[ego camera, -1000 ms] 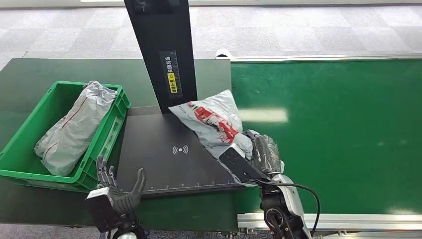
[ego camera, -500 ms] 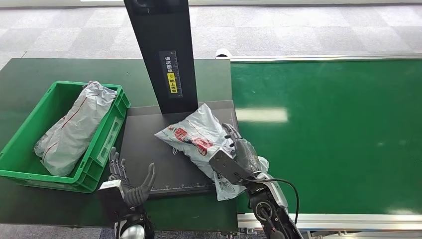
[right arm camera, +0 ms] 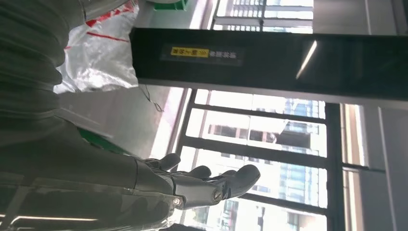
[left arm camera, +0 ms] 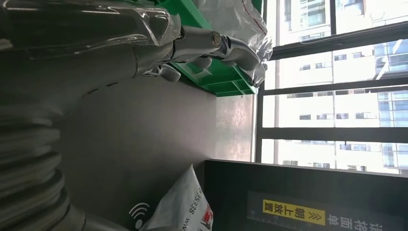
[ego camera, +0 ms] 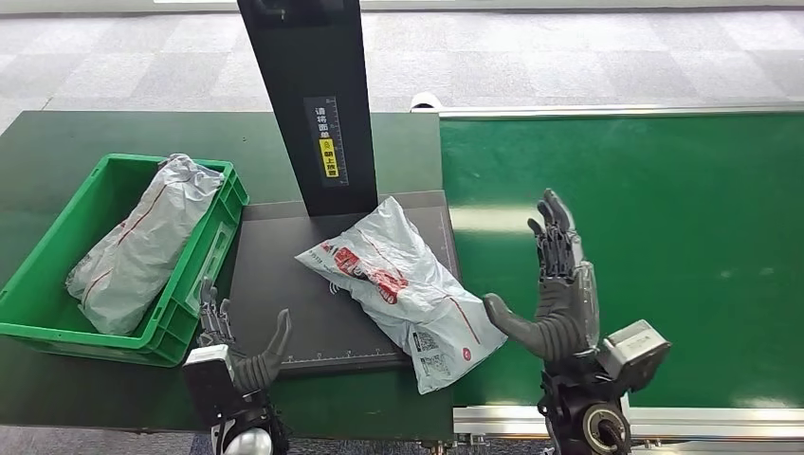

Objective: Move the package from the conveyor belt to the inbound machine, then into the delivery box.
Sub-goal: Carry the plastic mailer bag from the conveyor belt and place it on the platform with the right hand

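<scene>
- Now the package (ego camera: 398,284) lies flat on the dark inbound machine (ego camera: 284,294), one corner hanging over its edge.
- Right hand (ego camera: 559,294) stands at the package's 3 o'clock, apart from it, fingers spread and holding nothing.
- Left hand (ego camera: 237,355) waits at 7 o'clock, fingers apart, beside the green delivery box (ego camera: 204,256).

Two grey packages are showing: one package (ego camera: 403,280) lying just beside the right hand's fingers (ego camera: 557,237), one bagged parcel (ego camera: 142,242) sitting in the single green crate (ego camera: 57,242).
</scene>
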Controlling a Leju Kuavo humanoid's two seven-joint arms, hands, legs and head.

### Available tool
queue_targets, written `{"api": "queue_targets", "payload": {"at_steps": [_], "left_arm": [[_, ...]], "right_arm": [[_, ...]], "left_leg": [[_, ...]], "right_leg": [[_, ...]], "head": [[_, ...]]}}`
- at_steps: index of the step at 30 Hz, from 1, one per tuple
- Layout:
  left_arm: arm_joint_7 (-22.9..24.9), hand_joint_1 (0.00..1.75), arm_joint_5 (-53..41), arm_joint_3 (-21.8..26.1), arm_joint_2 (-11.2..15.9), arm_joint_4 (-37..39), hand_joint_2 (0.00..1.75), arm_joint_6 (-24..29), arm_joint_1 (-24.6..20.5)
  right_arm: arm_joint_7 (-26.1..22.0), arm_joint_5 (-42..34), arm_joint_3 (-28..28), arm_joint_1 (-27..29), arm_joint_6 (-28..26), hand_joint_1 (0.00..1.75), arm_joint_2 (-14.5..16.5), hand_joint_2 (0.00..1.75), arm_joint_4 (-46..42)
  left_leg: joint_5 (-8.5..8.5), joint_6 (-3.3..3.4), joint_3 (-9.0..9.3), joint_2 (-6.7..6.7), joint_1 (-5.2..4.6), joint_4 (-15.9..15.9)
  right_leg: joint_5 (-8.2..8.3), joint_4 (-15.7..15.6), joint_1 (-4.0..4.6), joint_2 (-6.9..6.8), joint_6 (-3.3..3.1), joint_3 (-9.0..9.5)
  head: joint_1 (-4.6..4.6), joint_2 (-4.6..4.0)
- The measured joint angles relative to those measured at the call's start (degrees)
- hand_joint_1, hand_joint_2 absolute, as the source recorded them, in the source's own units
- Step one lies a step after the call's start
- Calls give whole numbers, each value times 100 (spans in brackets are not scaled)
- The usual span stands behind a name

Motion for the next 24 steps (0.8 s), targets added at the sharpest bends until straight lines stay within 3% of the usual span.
{"api": "queue_targets", "payload": {"at_steps": [4,7,11,15,19,24], "left_arm": [[1,0,-146,-54,20,-38,175,-1,-14],[148,0,-766,-372,131,104,175,-80,-257],[1165,0,-3002,-1122,275,687,175,-669,-1050],[1654,0,-4421,-1873,133,1869,175,-1490,-2100],[1920,0,-4878,-2493,-104,3014,175,-1736,-2891],[2232,1,-4960,-3210,-276,3851,175,-1922,-3352]], "right_arm": [[-152,-60,-311,242,-294,0,-22,175,-500],[-386,-560,-908,634,-697,0,26,175,-1098],[-296,-1091,-2118,988,-387,0,378,175,-1729],[-32,-647,-2925,865,94,0,877,175,-1862],[25,-310,-3142,650,126,0,1094,175,-1815],[17,-208,-3128,525,141,0,1111,175,-1634]], "left_leg": [[1,0,11,-5,0,2],[2,1,4,-34,0,4],[3,3,0,-29,-7,4],[8,9,9,-17,-13,4],[12,11,16,-11,-13,4],[11,10,10,-11,-13,4]], "right_leg": [[0,-2,0,-5,0,0],[-4,-3,-1,-29,5,3],[-3,-2,-8,-29,7,10],[4,-2,-12,-25,7,17],[9,-1,-12,-17,7,20],[7,0,-11,-16,7,16]], "head": [[-1,0],[0,0],[0,0],[0,0],[-1,0],[-3,0]]}}
